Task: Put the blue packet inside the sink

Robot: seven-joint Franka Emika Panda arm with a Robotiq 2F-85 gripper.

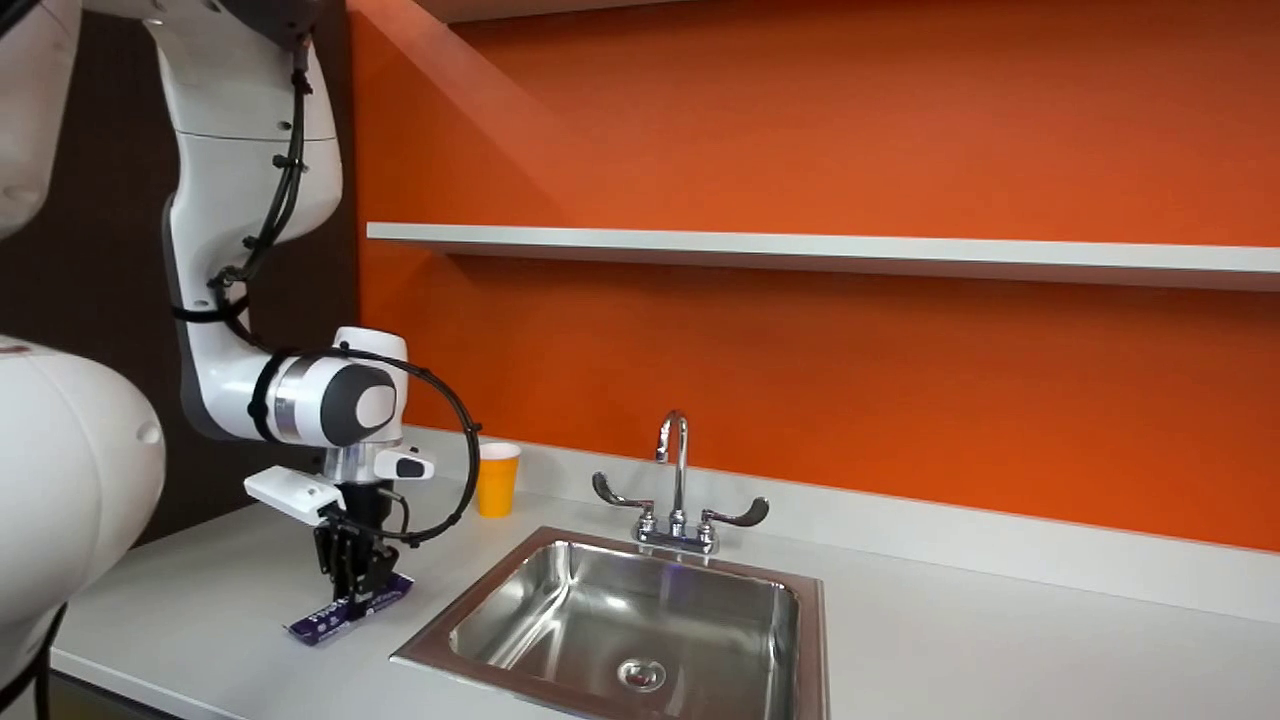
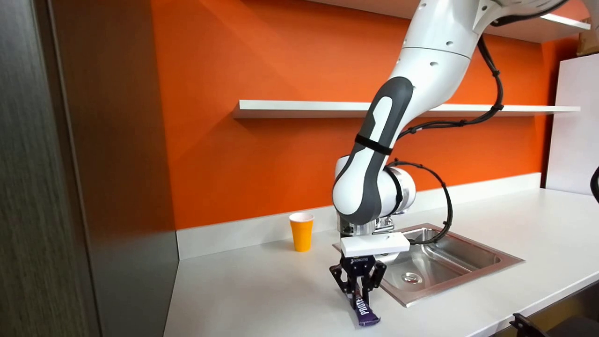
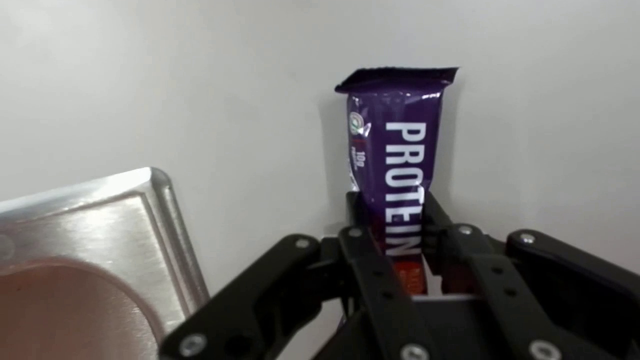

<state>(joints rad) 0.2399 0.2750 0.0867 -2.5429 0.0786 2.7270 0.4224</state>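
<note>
Gripping a flat, elongated, glossy blue-purple packet by its long sides, the black two-fingered pincer points down close to the smooth white desk. In the wrist view the packet reaches out ahead of the pincer, its white PROTEIN lettering running back into the grip; whether its underside touches the desk cannot be told. The packet is outside the rectangular stainless steel sink, which lies near the pincer, to its right in both exterior views. Nearest the pincer on that side comes the sink's flat steel rim, its corner at lower left in the wrist view; this edge stands between pincer and basin. The round metal drain sits farther from the pincer, on the basin floor, and the two-handled chrome faucet rises at the sink's wall side, well apart from the pincer. A tapered orange-yellow cup, white inside, stands upright beyond the pincer, toward the flat orange wall. Higher than the pincer, a long white shelf runs along that wall. Above the pincer, a black looped cable bows out from the white-and-grey jointed robot arm, and in an exterior view it crosses in front of the sink. A tall dark brown panel stands on the side of the pincer away from the sink.
</note>
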